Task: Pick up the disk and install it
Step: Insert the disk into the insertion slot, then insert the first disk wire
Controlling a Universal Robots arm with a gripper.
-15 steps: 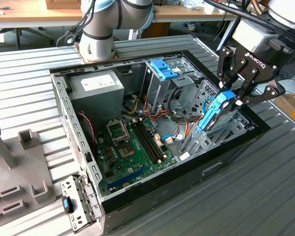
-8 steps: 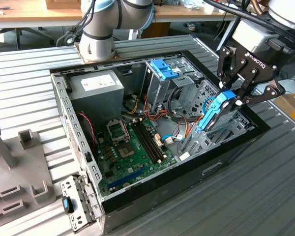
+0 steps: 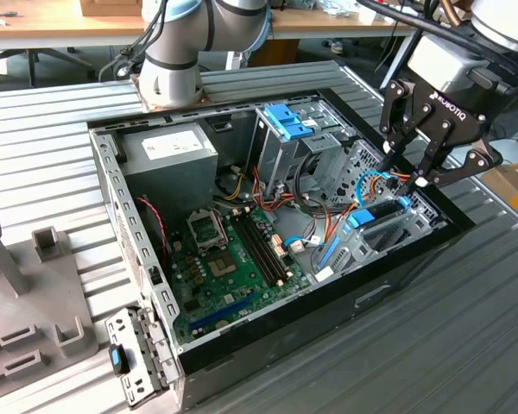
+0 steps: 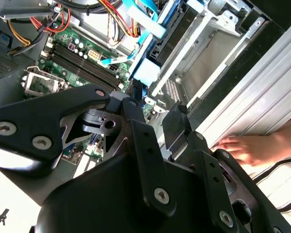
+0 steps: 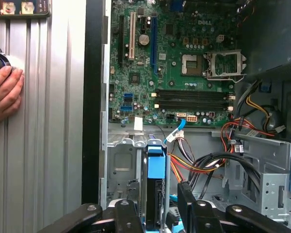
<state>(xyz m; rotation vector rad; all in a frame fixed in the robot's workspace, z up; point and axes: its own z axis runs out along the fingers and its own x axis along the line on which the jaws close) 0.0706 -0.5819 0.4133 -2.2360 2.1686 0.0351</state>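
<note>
The disk (image 3: pixel 378 213), grey metal in a light-blue carrier, stands on edge in the drive bay (image 3: pixel 371 250) at the corner of the open computer case (image 3: pixel 276 332) on the exterior view's right. My gripper (image 3: pixel 406 175) hangs directly over it, open, one finger on each side of the disk's upper end. In the first wrist view the disk (image 5: pixel 155 170) shows between the two black fingers (image 5: pixel 186 206) of the gripper (image 5: pixel 155 213), with a small gap on both sides. In the second wrist view the blue carrier (image 4: pixel 148 73) lies just beyond the gripper (image 4: pixel 155 121).
Inside the case are the motherboard (image 3: pixel 233 259), a grey box with a white label (image 3: pixel 168 155), a silver drive cage with a blue tab (image 3: pixel 285 121) and loose cables (image 5: pixel 218 160). A person's hand (image 5: pixel 5 92) rests on the ribbed table beside the case. A grey fixture (image 3: pixel 26 293) stands on the exterior view's left.
</note>
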